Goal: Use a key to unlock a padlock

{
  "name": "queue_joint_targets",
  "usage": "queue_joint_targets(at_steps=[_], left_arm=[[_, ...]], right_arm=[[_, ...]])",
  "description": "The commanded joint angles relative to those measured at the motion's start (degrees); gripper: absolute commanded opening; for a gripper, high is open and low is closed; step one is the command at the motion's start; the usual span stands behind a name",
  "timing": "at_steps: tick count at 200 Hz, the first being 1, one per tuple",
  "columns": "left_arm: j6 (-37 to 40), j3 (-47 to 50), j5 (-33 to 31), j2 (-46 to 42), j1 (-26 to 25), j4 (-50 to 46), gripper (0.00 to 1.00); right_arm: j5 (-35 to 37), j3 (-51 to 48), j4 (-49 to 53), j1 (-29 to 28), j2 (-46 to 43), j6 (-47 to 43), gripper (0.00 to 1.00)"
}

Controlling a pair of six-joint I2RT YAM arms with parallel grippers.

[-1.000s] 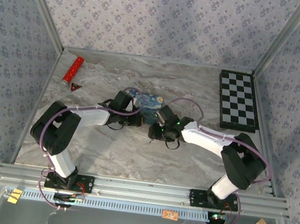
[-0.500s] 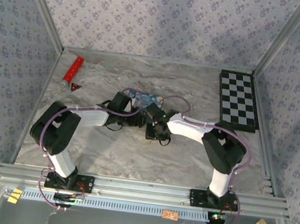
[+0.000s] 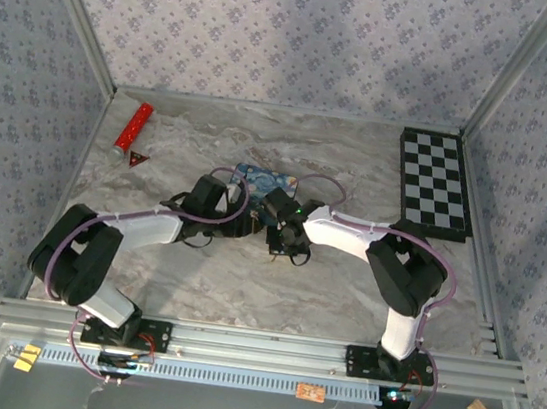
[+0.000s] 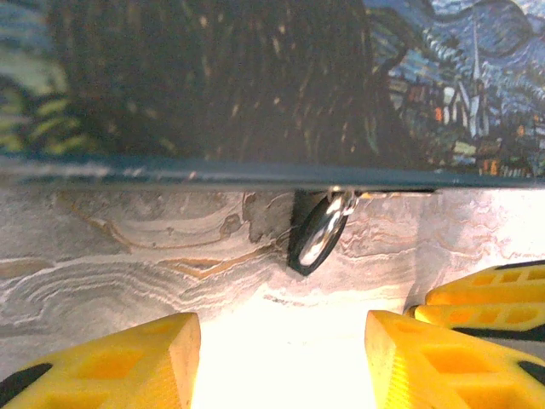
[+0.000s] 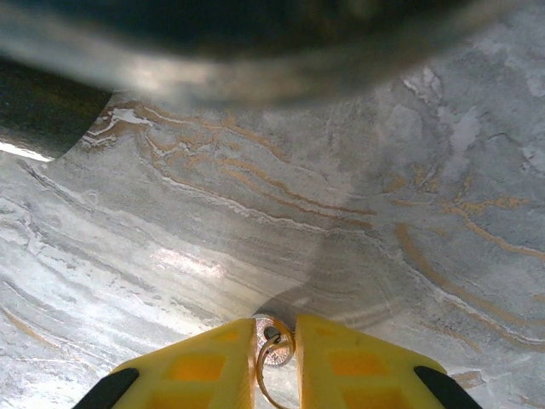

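In the left wrist view the padlock (image 4: 317,234), a small black lump with a silvery shackle, leans against the lower edge of the blue painted tin (image 4: 255,85). My left gripper (image 4: 281,362) is open and a short way in front of the padlock, with bare table between its yellow fingers (image 4: 111,362). My right gripper (image 5: 274,362) is part open around the key (image 5: 274,343), whose round silver head and wire ring show between the pads. From above, both grippers (image 3: 236,222) (image 3: 276,229) meet just in front of the tin (image 3: 267,178).
A red cylinder (image 3: 130,127) and a small dark-red triangle (image 3: 138,156) lie at the back left. A checkered board (image 3: 435,183) lies at the back right. The right gripper's yellow fingers (image 4: 485,298) show at the right edge of the left wrist view. Frame rails border the table.
The right arm lowered its gripper close beside the left one in front of the tin. The left arm has stretched out lower, its elbow dropping toward the near left.
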State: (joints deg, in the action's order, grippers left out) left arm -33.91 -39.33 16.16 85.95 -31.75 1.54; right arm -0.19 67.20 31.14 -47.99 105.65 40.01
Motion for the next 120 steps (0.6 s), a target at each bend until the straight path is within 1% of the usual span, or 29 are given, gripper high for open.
queue_joint_targets(at_steps=[1,34,66,78,84,92,120], left_arm=[[0.2,1.2,-1.1,-2.6,0.4,-0.2,0.55],[0.1,1.5,-1.6,-3.5,0.4,-1.1,0.55],[-0.1,1.8,-1.7,-3.9,0.4,-1.3,0.56],[-0.1,2.0,-1.7,-4.2,0.4,-1.3,0.56],[0.0,2.0,-1.7,-4.3,0.4,-1.4,0.56],[0.0,1.9,-1.8,-4.3,0.4,-1.5,0.56],[0.2,2.0,-2.0,-4.5,0.4,-1.6,0.56]], right_arm=[[-1.0,0.7,3.0,-0.4,1.2,-0.1,0.21],[-2.6,0.6,3.0,0.0,1.5,-0.3,0.24],[-3.9,0.7,3.0,0.0,2.8,-0.2,0.25],[-3.6,0.7,3.0,-0.3,3.2,-0.2,0.26],[-3.2,0.7,4.8,-0.6,3.2,-0.2,0.27],[-2.5,2.9,5.7,-1.0,3.4,-0.3,0.27],[-1.2,4.0,7.8,-1.6,4.3,-0.5,0.25]])
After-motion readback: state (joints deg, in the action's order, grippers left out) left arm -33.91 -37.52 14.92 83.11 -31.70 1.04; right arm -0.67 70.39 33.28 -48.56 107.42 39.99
